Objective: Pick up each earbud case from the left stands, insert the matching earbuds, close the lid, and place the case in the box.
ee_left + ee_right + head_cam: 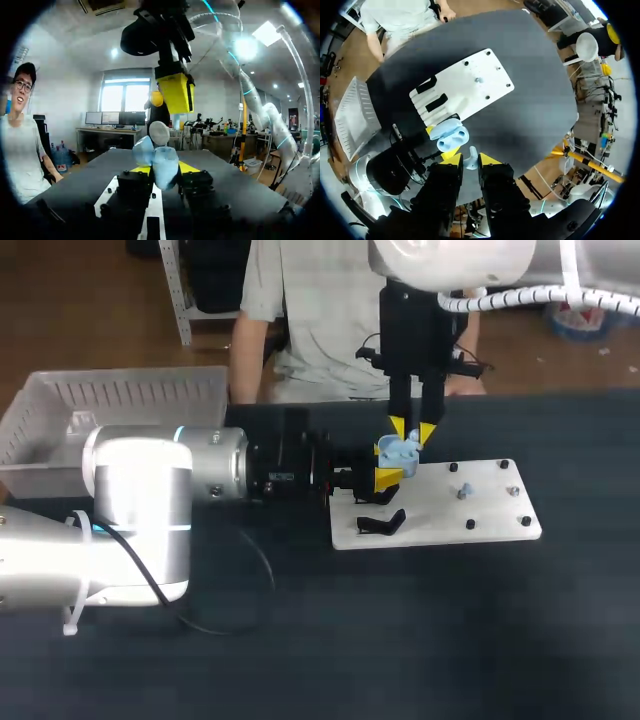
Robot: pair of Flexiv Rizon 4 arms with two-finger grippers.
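Note:
My left gripper (388, 468) is shut on a light blue earbud case (398, 452), whose lid stands open, just above the left end of the white board (470, 515). In the left wrist view the case (159, 157) sits between my own fingers (189, 167). My right gripper (412, 430) comes down from above and is shut on a pale earbud (472, 156), which hangs right over the open case (449, 136). A second blue earbud (463, 490) stands on a peg in the middle of the board.
Black stands (380, 523) sit at the board's left end. A clear plastic box (110, 405) is at the table's far left, behind my left arm. A person sits at the far edge behind the right arm.

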